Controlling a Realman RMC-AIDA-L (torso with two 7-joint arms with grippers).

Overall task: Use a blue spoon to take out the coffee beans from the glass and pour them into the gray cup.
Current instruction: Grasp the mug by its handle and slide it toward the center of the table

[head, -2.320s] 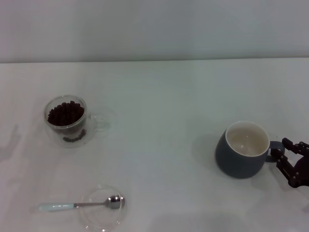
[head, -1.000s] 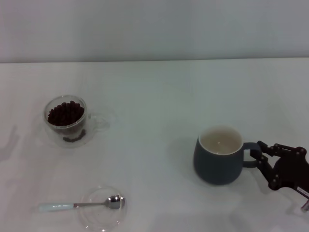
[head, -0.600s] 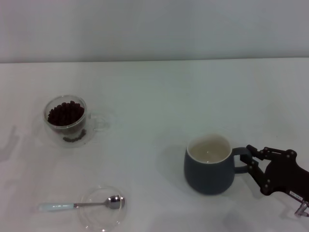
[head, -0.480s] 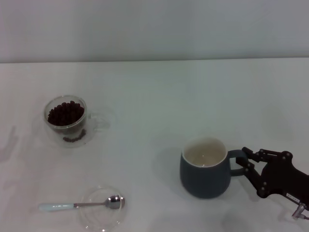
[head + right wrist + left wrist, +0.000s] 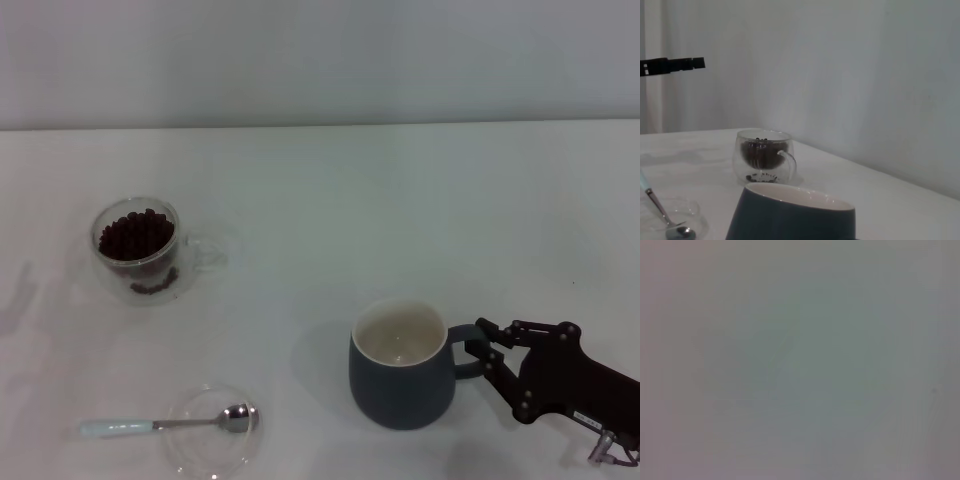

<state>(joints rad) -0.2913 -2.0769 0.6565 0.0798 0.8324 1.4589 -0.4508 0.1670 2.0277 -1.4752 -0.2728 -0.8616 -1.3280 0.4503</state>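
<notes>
The gray cup (image 5: 398, 378) stands at the front, right of centre, its cream inside showing no beans. My right gripper (image 5: 478, 348) is shut on the cup's loop handle (image 5: 462, 352) from the right. The cup's rim also fills the near part of the right wrist view (image 5: 795, 216). The glass (image 5: 137, 248) with coffee beans (image 5: 132, 235) stands at the far left; it also shows in the right wrist view (image 5: 763, 156). The blue spoon (image 5: 158, 424) lies at the front left, its bowl in a flat glass dish (image 5: 212, 434). My left gripper shows at the upper left of the right wrist view.
The white table (image 5: 330, 210) ends at a pale wall behind. The left wrist view shows only a blank grey surface. A black bar (image 5: 672, 65) juts into the right wrist view high above the table; it is my left gripper.
My right gripper has carried the gray cup by its handle leftward and toward the front of the table. The glass, the spoon and the dish have not moved.
</notes>
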